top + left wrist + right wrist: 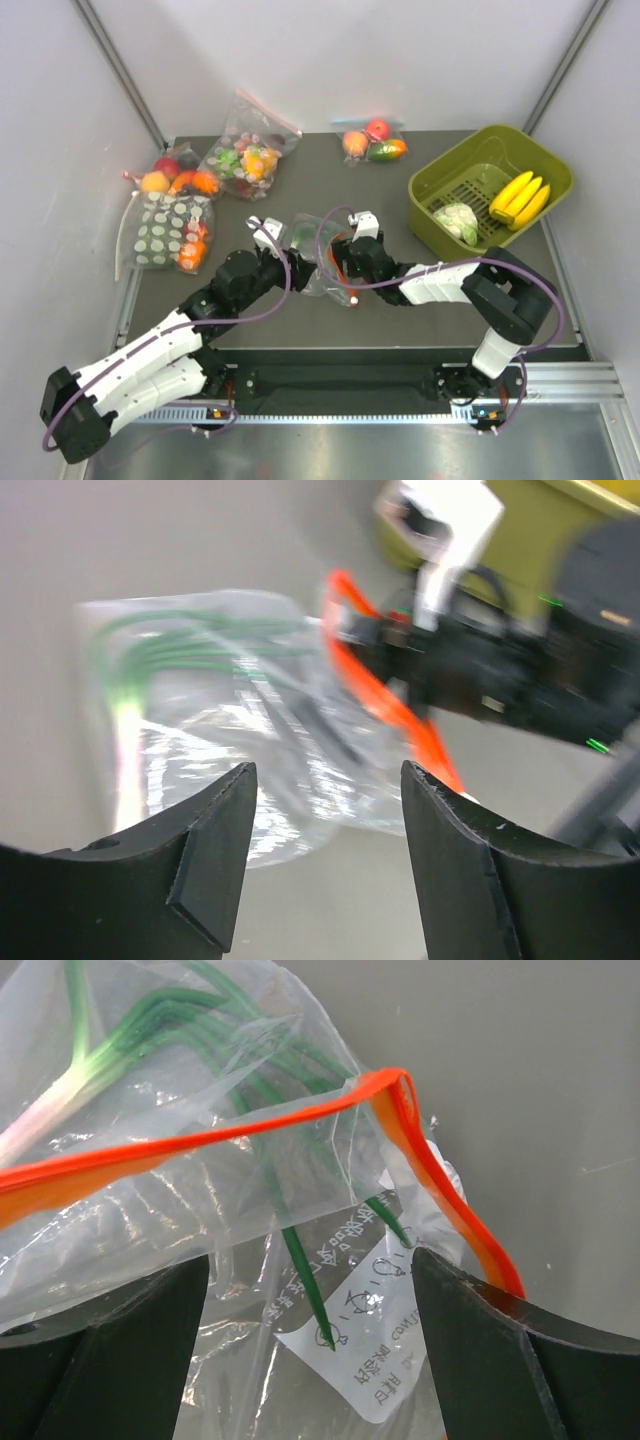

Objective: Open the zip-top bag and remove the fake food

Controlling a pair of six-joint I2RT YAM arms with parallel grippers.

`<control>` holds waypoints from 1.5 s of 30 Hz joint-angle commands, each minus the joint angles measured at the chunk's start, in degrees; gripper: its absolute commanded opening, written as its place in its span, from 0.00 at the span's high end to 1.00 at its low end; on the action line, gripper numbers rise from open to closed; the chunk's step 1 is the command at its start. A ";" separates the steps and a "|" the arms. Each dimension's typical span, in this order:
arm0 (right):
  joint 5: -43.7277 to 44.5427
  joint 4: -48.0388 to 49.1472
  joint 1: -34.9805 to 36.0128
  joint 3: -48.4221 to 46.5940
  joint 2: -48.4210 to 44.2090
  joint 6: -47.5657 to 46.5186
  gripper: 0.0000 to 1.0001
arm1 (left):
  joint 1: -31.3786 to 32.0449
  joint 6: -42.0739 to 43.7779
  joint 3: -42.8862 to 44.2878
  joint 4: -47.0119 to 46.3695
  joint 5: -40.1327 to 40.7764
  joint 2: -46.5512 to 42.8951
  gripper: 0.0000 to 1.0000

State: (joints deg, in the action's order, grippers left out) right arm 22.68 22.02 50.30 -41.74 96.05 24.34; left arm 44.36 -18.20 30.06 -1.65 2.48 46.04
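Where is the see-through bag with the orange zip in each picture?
Top external: the bag lies near the centre of the picture.
Left wrist: the bag sits left of centre, blurry.
Right wrist: the bag fills the left and middle.
Shared landmark: the green stalks inside it show in all three.

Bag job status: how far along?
Done: bananas and lettuce head lie in the green basket. In hand: left tool and right tool, both open, at the zip-top bag, its orange zip parted. Left: a green-stalked piece sits inside the bag.
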 commanded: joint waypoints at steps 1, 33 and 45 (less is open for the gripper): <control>-2.37 4.52 -0.47 0.25 -1.48 0.62 0.18 | -0.06 -2.01 -0.89 1.47 12.52 0.80 0.36; -11.16 11.11 -0.56 2.98 -3.15 -2.10 0.20 | -7.45 -4.22 -4.49 -11.80 12.81 23.92 0.75; -8.97 9.27 -0.64 -3.44 1.33 -5.53 0.21 | -7.45 -3.07 -3.87 -11.88 7.99 24.97 1.00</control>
State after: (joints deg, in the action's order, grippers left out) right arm 12.88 29.10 50.11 -41.87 96.03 20.58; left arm 37.15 -22.17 25.61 -10.24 13.23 71.29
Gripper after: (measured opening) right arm 0.795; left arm 0.011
